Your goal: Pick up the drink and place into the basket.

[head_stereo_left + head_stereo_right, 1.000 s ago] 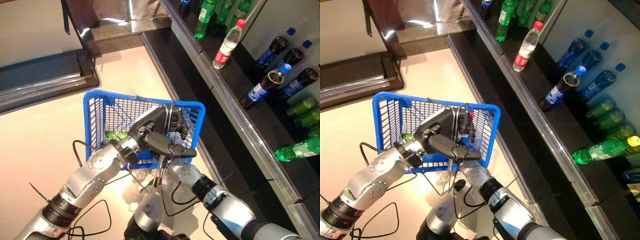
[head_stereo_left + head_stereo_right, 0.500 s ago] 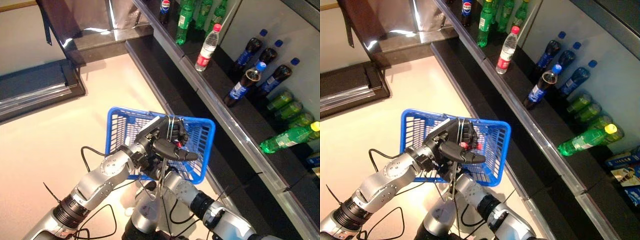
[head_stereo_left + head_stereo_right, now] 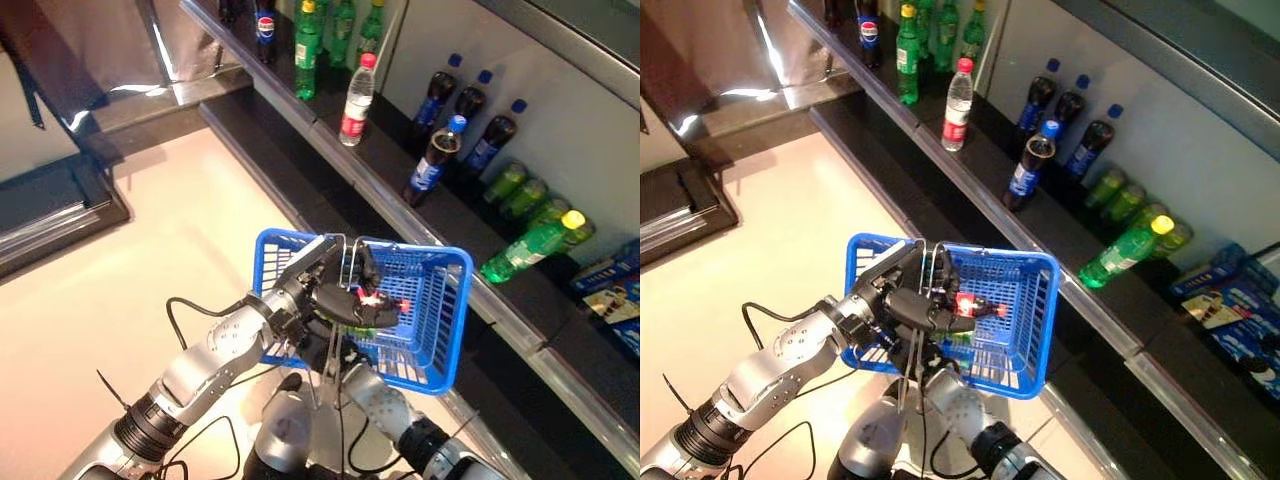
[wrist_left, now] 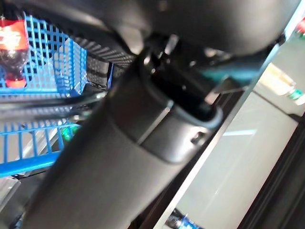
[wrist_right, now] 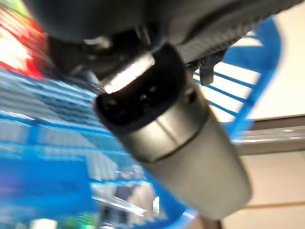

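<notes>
I hold the blue basket (image 3: 440,335) raised in front of me. My left hand (image 3: 325,285) is shut on its thin wire handles (image 3: 345,250). A drink with a red label (image 3: 385,300) shows inside the basket just past the hands, and also through the mesh in the left wrist view (image 4: 12,40). A green drink (image 3: 958,338) lies lower in the basket. My right arm (image 3: 385,410) reaches over the basket's near rim. My right hand (image 5: 119,19) is close against the basket and the red drink, and its grip is hidden.
A long dark shelf edge (image 3: 400,215) runs along the right. On the shelves stand a clear bottle with a red label (image 3: 356,100), dark cola bottles (image 3: 432,160) and green bottles (image 3: 530,245). Pale floor (image 3: 150,240) lies to the left.
The camera has swung toward the shelves. The basket has come right in front of me. A red-labelled drink now shows inside it by the hands.
</notes>
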Motion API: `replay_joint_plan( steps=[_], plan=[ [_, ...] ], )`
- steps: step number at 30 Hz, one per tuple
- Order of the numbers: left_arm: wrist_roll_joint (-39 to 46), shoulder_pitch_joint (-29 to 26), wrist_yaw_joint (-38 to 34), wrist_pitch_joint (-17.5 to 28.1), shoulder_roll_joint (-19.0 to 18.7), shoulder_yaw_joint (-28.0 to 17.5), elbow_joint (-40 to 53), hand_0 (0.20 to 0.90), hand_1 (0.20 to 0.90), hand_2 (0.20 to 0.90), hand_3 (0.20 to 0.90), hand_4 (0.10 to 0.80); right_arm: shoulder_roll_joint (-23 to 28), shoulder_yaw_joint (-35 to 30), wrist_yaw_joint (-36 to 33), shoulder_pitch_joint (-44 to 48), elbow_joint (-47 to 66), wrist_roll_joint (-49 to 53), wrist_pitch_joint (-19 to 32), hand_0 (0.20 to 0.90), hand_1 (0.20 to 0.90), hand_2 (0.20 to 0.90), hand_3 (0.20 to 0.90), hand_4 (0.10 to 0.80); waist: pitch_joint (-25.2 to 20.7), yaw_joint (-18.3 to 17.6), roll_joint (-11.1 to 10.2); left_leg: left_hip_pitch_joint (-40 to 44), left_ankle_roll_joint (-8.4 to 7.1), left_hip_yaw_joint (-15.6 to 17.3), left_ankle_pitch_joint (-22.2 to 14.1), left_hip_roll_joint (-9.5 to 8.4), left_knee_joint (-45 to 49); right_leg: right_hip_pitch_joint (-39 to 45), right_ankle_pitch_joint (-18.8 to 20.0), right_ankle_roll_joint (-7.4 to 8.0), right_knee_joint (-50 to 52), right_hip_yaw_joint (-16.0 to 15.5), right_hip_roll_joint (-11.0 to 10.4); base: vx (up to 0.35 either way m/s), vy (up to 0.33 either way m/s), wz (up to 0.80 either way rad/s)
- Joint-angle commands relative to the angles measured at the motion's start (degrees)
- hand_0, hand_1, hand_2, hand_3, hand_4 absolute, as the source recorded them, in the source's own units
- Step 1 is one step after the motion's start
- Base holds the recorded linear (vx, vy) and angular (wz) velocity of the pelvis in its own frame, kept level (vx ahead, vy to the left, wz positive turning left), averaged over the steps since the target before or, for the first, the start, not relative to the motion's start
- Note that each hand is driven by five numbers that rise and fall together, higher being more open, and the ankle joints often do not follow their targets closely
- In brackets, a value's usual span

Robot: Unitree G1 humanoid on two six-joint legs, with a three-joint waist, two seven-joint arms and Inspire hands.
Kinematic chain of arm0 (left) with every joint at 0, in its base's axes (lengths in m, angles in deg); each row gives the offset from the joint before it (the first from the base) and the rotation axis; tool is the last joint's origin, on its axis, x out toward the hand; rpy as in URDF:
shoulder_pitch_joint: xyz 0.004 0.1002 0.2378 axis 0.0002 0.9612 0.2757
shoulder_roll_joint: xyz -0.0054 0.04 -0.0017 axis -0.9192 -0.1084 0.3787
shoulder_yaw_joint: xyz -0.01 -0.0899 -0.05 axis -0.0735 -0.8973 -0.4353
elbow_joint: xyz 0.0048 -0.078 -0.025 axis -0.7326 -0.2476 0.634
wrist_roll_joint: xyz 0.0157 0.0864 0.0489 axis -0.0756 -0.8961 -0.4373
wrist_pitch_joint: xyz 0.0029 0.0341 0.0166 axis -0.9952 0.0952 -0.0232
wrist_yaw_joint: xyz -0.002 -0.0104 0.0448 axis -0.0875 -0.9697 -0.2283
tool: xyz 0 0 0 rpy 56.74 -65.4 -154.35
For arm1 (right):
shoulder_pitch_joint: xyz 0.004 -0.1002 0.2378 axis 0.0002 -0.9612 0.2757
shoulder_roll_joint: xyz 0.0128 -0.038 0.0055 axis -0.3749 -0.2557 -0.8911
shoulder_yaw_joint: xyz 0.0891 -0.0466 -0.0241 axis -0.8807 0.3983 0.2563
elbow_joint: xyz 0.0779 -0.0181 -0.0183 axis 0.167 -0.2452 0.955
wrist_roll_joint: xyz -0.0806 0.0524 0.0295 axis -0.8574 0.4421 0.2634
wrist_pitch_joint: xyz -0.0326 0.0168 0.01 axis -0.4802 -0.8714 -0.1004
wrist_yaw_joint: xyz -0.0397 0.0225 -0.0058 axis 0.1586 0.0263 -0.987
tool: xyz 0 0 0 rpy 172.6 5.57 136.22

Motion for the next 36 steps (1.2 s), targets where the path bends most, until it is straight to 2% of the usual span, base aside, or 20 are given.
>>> replay_joint_plan(
  steps=[1,8,13,17,21,24,26,31,36],
  plan=[
    [0.36,-6.79,2.6,22.08,12.02,-12.52,12.65,0.3,0.3,0.3,0.2,0.1,-1.26,0.56,4.9,-5.06,2.48,-2.56,1.0,0.9,0.9,0.9,0.9,0.8,-15.84,-2.2,0.86,4.81,0.48,4.69,-0.18,3.19,-2.19,-1.73,5.27,-1.21,1.02,-0.2,0.93,-0.012,0.014,-0.08],
    [-0.17,-2.34,3.66,25.29,10.8,-16.68,11.54,0.3,0.3,0.3,0.2,0.1,2.79,-3.19,8.35,-12.9,5.14,-7.29,-0.14,0.9,0.9,0.9,0.9,0.8,-16.8,-4.48,0.08,6.29,0.24,7.03,-0.62,4.41,-2.51,-1.35,5.36,-0.81,0.35,1.26,1.49,0.028,-0.028,-0.1],
    [-0.12,-0.33,4.95,26.34,10.27,-18.68,11.25,0.3,0.3,0.3,0.2,0.1,3.86,-6.04,8.04,-15.48,6.68,-6.92,1.64,0.9,0.9,0.9,0.9,0.8,-17.09,-5.45,-0.51,6.86,0.07,7.8,-0.79,5.13,-2.44,-1.27,5.49,-0.81,0.21,1.76,1.9,0.014,-0.059,-0.04],
    [0.07,1.23,5.43,27.36,9.07,-20.64,10.92,0.3,0.3,0.3,0.2,0.1,4.42,-8.86,11.74,-17.1,8.54,-6.71,0.73,0.9,0.9,0.9,0.9,0.8,-17.43,-6.67,-1.21,7.1,0.06,8.6,-0.74,5.93,-2.47,-1.44,5.95,-0.74,-0.34,2.52,2.48,0.006,-0.084,-0.16],
    [-1.14,2.15,4.53,28.02,8.41,-22.05,10.69,0.3,0.3,0.3,0.2,0.1,6.24,-8.41,15.16,-18.08,12.42,-9.95,-0.97,0.9,0.9,0.9,0.9,0.8,-17.47,-7.4,-1.8,7.24,-0.09,9.36,-0.77,6.58,-2.59,-1.64,6.08,-0.71,-0.68,3.05,2.87,-0.01,-0.076,-0.05],
    [-10.34,3.71,0.9,27.35,7.63,-23.98,10.45,0.3,0.3,0.3,0.2,0.1,8.96,-6.35,18.95,-19.39,18.7,-14.78,-2.78,0.9,0.9,0.9,0.9,0.8,-17.48,-7.83,-2.35,7.32,-0.34,9.91,-0.75,7.01,-2.91,-1.83,6.19,-0.64,-1.16,3.42,3.24,-0.023,-0.09,-0.13],
    [-9.57,4.89,-0.71,27.57,7.23,-24.75,9.48,0.3,0.3,0.3,0.2,0.1,11.24,-4.64,20.12,-19.97,23.56,-14.98,-3.28,0.9,0.9,0.9,0.9,0.8,-17.63,-8.21,-2.8,7.52,-0.4,10.25,-0.51,7.21,-3.49,-1.84,6.38,-0.54,-1.65,3.6,3.5,-0.024,-0.092,-0.14],
    [-4.41,9.35,-3.56,28.21,9.46,-29.15,8.34,0.3,0.3,0.3,0.2,0.1,13.76,-3.8,23.48,-21.16,31.83,-17.36,-4.57,0.9,0.9,0.9,0.9,0.8,-18.0,-8.64,-3.16,7.63,-0.69,10.73,-0.18,7.49,-4.61,-2.13,6.67,-0.67,-2.94,4.13,4.07,-0.056,-0.076,-0.06],
    [1.06,13.1,-6.66,31.16,12.93,-32.91,5.38,0.3,0.3,0.3,0.2,0.1,15.42,-3.66,28.49,-22.0,37.55,-20.42,-6.07,0.9,0.9,0.9,0.9,0.8,-18.19,-9.41,-2.99,7.4,-0.77,11.3,0.16,7.81,-5.75,-2.93,7.26,-1.05,-4.83,5.5,4.62,-0.118,-0.083,-0.12]
  ],
)
